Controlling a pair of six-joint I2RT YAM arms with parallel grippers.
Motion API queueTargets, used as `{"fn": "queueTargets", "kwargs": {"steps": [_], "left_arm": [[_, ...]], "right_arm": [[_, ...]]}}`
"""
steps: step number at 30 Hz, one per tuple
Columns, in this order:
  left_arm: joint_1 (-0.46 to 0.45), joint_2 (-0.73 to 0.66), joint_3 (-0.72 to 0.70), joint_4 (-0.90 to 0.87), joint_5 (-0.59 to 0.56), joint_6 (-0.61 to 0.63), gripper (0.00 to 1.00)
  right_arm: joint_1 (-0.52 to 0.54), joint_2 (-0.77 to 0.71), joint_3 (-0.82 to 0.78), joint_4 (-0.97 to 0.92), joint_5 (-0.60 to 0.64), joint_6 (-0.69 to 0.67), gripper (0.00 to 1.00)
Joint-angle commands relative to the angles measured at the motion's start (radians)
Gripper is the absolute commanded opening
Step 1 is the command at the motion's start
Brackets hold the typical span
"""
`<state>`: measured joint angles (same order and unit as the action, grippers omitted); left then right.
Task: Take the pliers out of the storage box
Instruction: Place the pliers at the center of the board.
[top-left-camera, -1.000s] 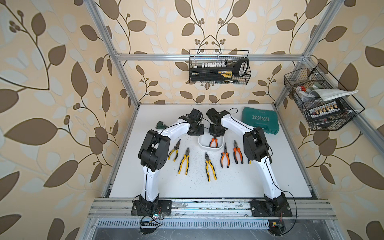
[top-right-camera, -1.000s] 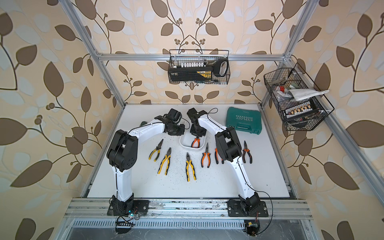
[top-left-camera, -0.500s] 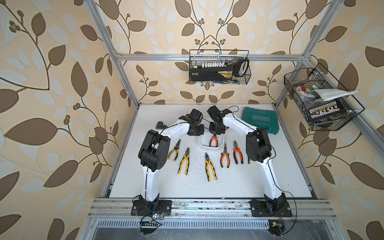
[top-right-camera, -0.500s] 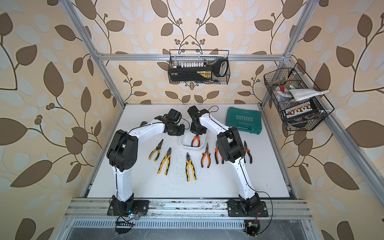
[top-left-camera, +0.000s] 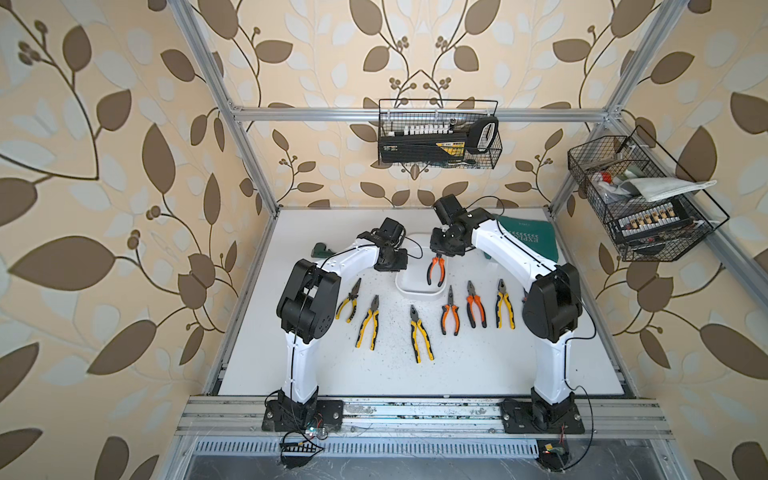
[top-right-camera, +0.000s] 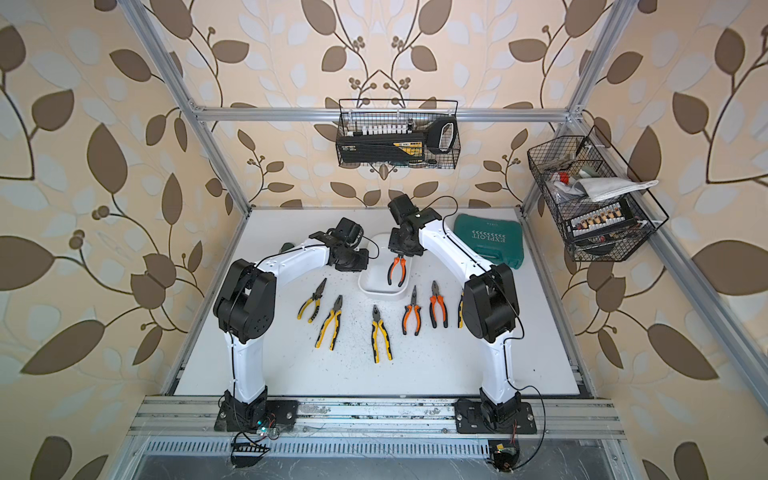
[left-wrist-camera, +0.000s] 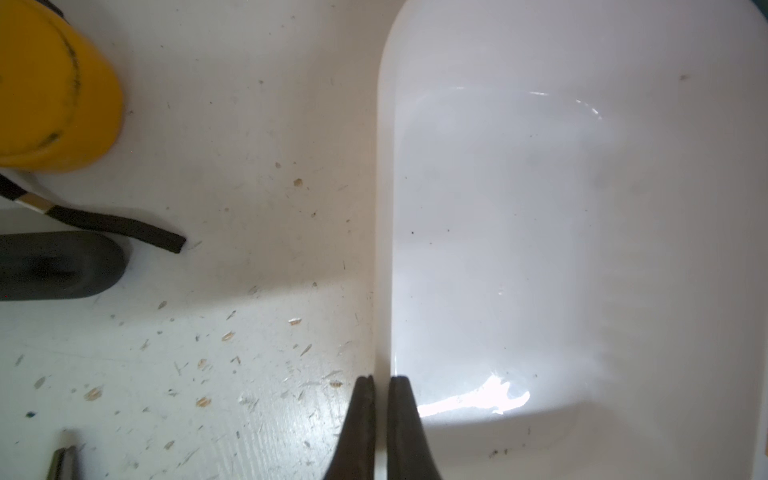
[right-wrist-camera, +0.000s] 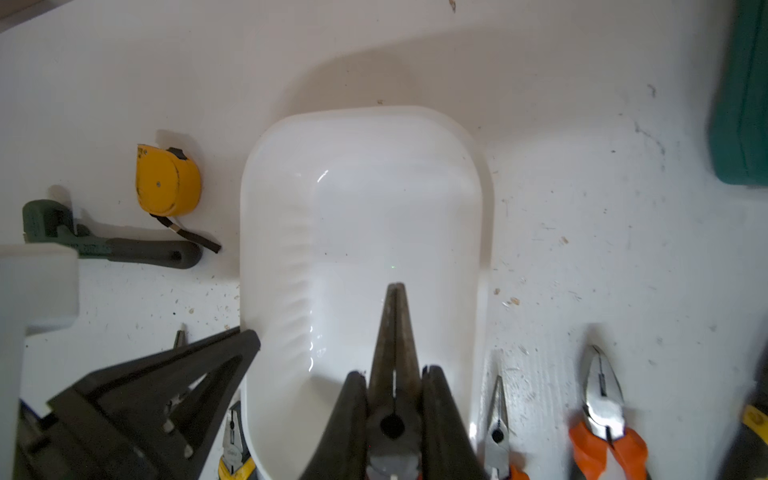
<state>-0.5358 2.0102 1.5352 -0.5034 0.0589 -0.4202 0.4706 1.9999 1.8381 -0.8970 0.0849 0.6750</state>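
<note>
Over storage box (top-left-camera: 415, 291): right gripper (right-wrist-camera: 392, 374) pinches orange pliers (right-wrist-camera: 392, 332) by smooth nose, could slip; left gripper (left-wrist-camera: 380, 384) clamps rim.

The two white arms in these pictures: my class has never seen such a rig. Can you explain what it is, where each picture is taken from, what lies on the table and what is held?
It is a robot: two jointed arms bolted to a rail at the front of the table, each ending in a two-fingered gripper. Both top views look down from two overhead cameras; the other two pictures come from cameras on the wrists, looking along the fingers. The right gripper is shut on the steel head of orange-handled pliers, whose handles hang over the white storage box. The left gripper pinches the box's rim. On the table lie seven more pliers in a row, and farther back a yellow tape measure, a green pipe wrench and a teal case.
</note>
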Motion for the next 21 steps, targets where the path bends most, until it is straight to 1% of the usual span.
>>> {"fn": "queueTargets", "kwargs": {"steps": [1, 2, 3, 5, 6, 10, 12, 14, 15, 18, 20, 21], "left_arm": [[0.006, 0.006, 0.010, -0.038, -0.019, 0.014, 0.00], [0.007, 0.007, 0.014, -0.042, -0.015, 0.018, 0.00], [0.006, 0.007, 0.021, -0.046, -0.011, 0.024, 0.04], [0.006, 0.008, 0.040, -0.057, -0.003, 0.039, 0.22], [0.007, 0.008, 0.049, -0.062, 0.002, 0.047, 0.29], [0.007, 0.005, 0.085, -0.082, 0.022, 0.079, 0.48], [0.007, -0.003, 0.107, -0.100, 0.030, 0.100, 0.55], [0.007, -0.022, 0.125, -0.110, 0.040, 0.140, 0.61], [0.008, -0.037, 0.130, -0.113, 0.050, 0.162, 0.66], [0.008, -0.092, 0.121, -0.107, 0.070, 0.250, 0.85], [0.008, -0.141, 0.084, -0.076, 0.102, 0.322, 0.95], [0.010, -0.173, 0.052, -0.048, 0.130, 0.360, 0.99]], "right_arm": [[-0.001, -0.132, -0.115, -0.001, -0.005, -0.038, 0.00], [-0.001, -0.167, -0.161, 0.006, -0.004, -0.046, 0.00], [-0.001, -0.204, -0.218, 0.015, -0.001, -0.057, 0.00], [-0.003, -0.273, -0.310, 0.020, 0.007, -0.068, 0.00], [-0.004, -0.306, -0.358, 0.030, 0.008, -0.074, 0.00], [-0.030, -0.389, -0.482, 0.052, -0.002, -0.093, 0.00], [-0.050, -0.405, -0.507, 0.052, 0.005, -0.112, 0.00], [-0.073, -0.402, -0.516, 0.059, -0.001, -0.163, 0.00], [-0.085, -0.393, -0.511, 0.054, 0.004, -0.188, 0.00], [-0.126, -0.349, -0.488, 0.059, -0.005, -0.260, 0.00], [-0.147, -0.305, -0.451, 0.060, -0.004, -0.309, 0.00], [-0.158, -0.277, -0.424, 0.059, 0.001, -0.331, 0.00]]}}
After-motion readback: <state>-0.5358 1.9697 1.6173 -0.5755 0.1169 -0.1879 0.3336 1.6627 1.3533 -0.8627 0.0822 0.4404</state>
